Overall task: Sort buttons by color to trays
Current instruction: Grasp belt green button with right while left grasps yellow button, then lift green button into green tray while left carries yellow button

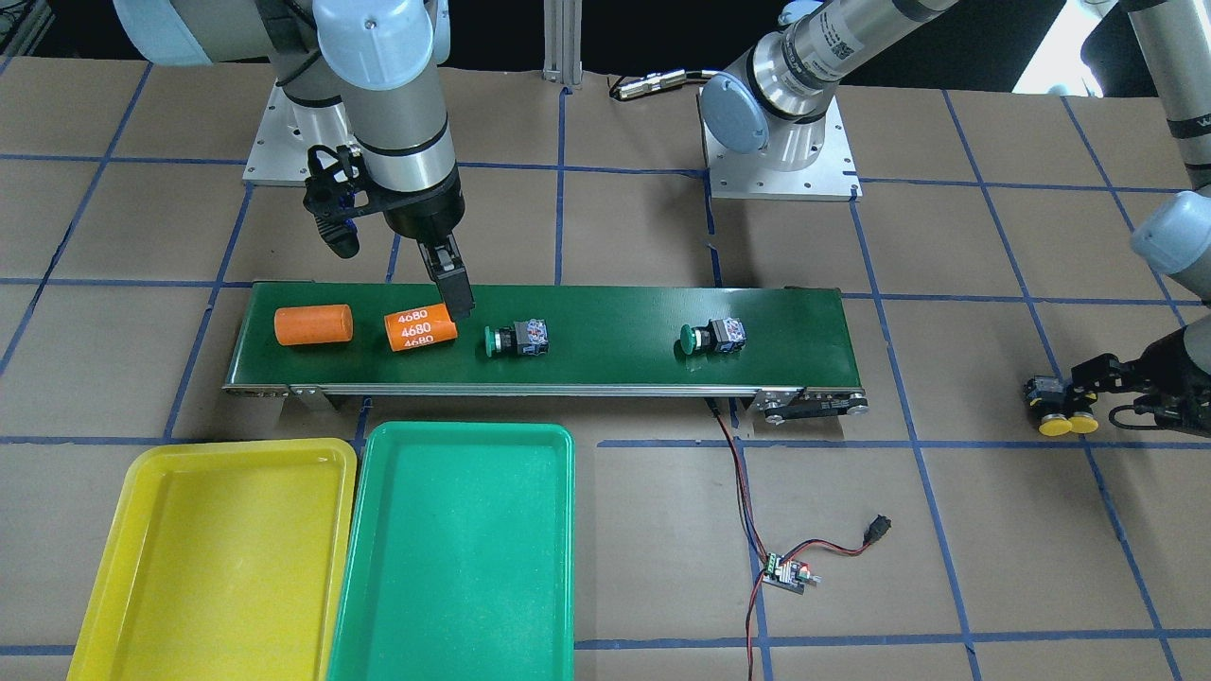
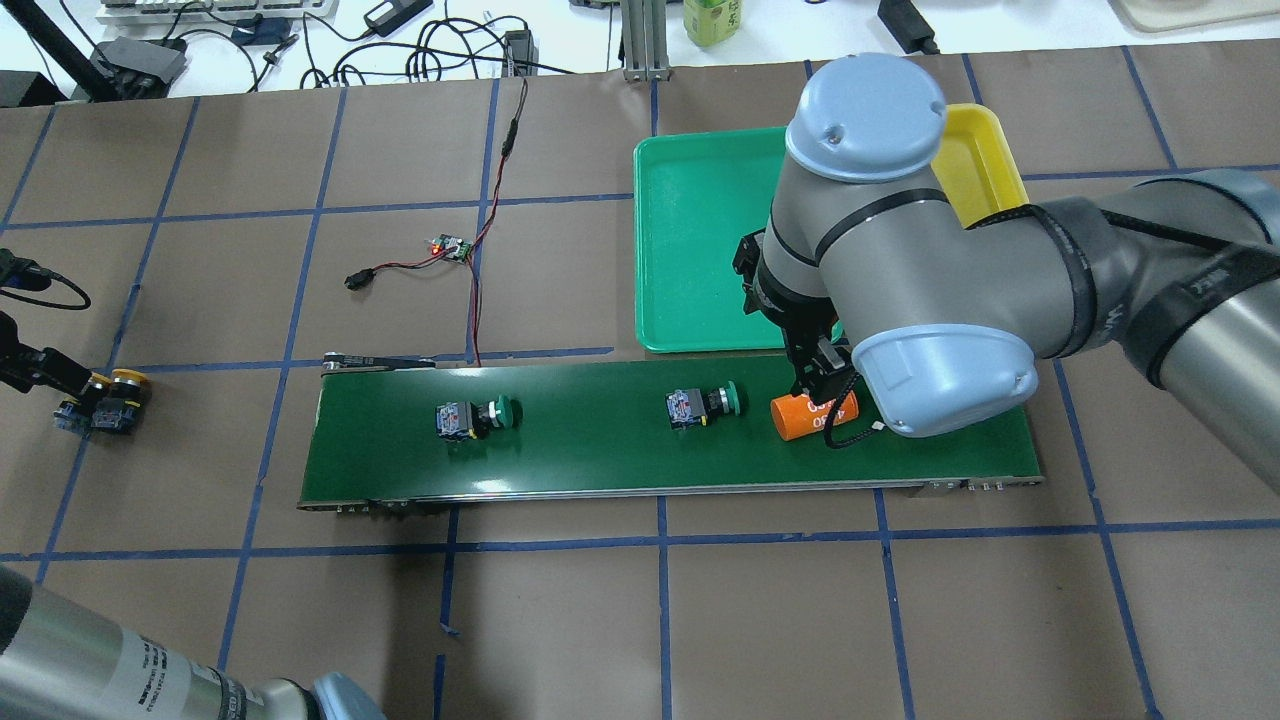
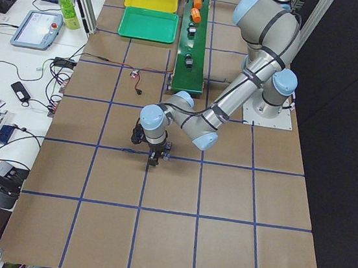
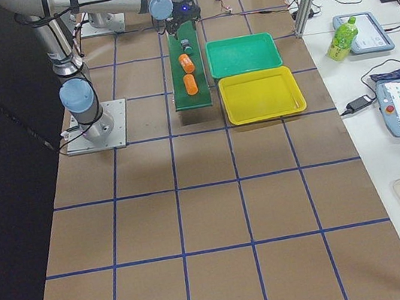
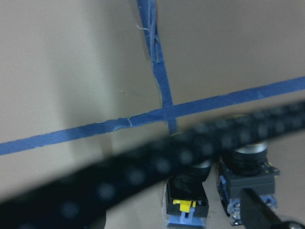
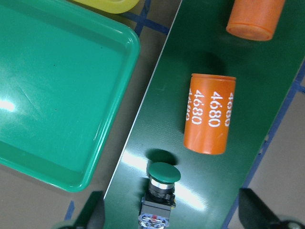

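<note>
Two green buttons (image 1: pixel 516 339) (image 1: pixel 714 337) lie on their sides on the dark-green belt. My right gripper (image 1: pixel 454 284) hangs open over the belt beside the 4680 cylinder. In the right wrist view its fingers (image 6: pixel 93 212) stand wide apart, with a green button (image 6: pixel 162 186) low between them and untouched. Two yellow buttons (image 1: pixel 1064 421) sit together on the paper far off the belt's end. My left gripper (image 1: pixel 1079 383) is low right by them. One finger (image 5: pixel 257 212) shows beside the button bodies (image 5: pixel 245 171), and the gripper looks open. The yellow tray (image 1: pixel 218 558) and the green tray (image 1: pixel 454 558) lie side by side.
Two orange cylinders (image 1: pixel 313 324) (image 1: pixel 420 329) lie on the conveyor belt (image 1: pixel 615 312). A small circuit board (image 1: pixel 790 572) with red and black wires lies on the paper beside the trays. A blurred black cable (image 5: pixel 143 176) crosses the left wrist view.
</note>
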`<state>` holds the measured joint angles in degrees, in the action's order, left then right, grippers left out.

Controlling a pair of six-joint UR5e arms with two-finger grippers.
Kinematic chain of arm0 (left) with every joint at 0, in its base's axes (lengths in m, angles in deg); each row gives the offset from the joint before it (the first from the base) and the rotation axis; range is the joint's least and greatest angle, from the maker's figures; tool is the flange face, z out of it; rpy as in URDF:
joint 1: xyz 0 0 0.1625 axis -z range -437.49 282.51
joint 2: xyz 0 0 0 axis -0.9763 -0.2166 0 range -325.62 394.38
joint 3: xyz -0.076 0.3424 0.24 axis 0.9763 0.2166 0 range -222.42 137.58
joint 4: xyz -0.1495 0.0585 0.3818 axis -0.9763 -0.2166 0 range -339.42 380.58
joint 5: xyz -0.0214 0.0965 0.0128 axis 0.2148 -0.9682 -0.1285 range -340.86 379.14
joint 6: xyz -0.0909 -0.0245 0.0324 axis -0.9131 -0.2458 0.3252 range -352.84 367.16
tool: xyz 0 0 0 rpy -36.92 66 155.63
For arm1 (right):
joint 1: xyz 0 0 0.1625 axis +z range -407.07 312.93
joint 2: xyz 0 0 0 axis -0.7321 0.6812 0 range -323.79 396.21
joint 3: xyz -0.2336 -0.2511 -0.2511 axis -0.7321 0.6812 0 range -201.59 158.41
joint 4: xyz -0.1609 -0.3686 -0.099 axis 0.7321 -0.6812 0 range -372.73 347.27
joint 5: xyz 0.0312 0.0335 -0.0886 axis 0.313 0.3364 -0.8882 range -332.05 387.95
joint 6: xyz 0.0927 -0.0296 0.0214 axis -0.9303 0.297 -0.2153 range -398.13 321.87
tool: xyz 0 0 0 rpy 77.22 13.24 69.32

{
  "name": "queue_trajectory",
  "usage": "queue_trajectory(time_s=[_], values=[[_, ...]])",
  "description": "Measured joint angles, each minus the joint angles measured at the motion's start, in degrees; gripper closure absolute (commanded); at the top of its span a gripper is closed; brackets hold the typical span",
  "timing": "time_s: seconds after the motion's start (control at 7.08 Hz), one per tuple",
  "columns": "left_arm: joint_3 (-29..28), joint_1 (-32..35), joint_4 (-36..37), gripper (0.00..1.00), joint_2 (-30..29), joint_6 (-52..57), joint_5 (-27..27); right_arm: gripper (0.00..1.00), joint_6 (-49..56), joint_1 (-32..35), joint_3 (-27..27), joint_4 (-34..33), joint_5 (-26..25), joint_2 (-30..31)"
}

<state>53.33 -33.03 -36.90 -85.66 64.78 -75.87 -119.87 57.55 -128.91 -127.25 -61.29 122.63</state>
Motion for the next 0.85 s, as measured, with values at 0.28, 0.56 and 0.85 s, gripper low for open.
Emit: queue_trajectory(time_s=[0.28, 0.56, 0.85], values=[[0.15, -0.09, 0.25, 0.07, -0.4, 0.03, -0.01, 0.0, -2.44, 0.7, -0.05, -4.94, 0.27, -4.66], [0.23, -0.18, 0.32, 0.37, -0.79, 0.16, 0.15, 0.0, -4.12, 0.9, -0.6, -5.89, 0.28, -6.97], [0.01, -0.39, 0.22, 0.58, -1.08, 0.9, 0.19, 0.0, -4.37, 0.93, -2.48, -6.41, 0.29, -7.77]])
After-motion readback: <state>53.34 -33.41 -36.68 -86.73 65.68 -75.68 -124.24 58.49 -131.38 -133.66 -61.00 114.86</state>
